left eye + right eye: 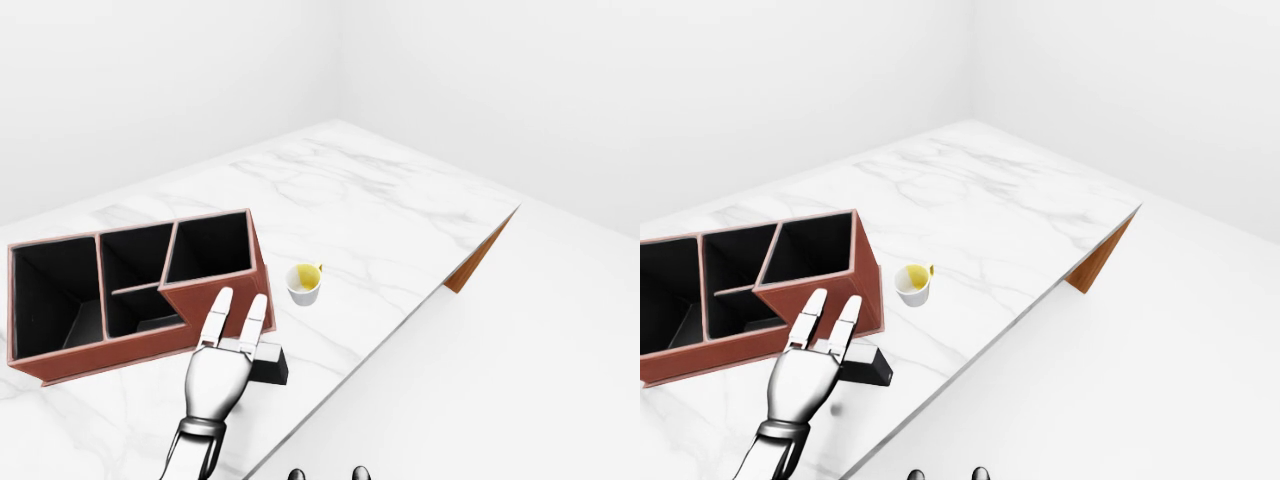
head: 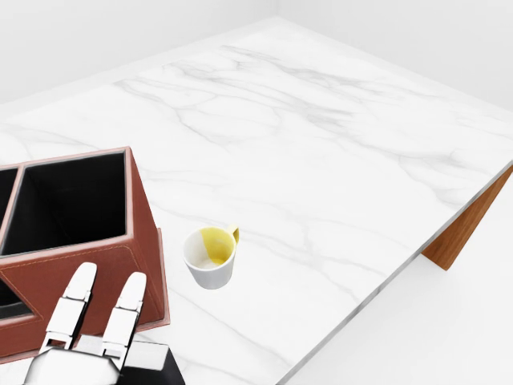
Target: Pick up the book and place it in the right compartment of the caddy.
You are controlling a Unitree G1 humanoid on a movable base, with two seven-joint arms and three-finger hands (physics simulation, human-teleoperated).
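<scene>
Left-eye view, going left to right: a reddish-brown leather-look rectangular caddy with black compartments [image 1: 140, 300] is sitting on the white marble worktop [image 1: 380, 210], its openings facing up, so a drop-in from above looks feasible. Its right compartment [image 1: 208, 246] is looking empty. Just below the caddy's near wall, the left robot hand [image 1: 222, 365], white with two fingers, is hovering with fingers [image 1: 215, 315] stretched out straight and spread, gripping nothing. Fingertips are overlapping the caddy wall in the picture; cannot tell if they are touching it. Under and just right of the palm, a flat black book [image 1: 270, 366] is lying on the worktop, close to the worktop edge and beside the caddy's corner. The hand is probably lining up to reach down onto it; contact with the book is unclear. Further right, a small white cup with yellow inside [image 1: 304, 284] is standing upright, apart from the caddy. The right robot hand is not showing.
</scene>
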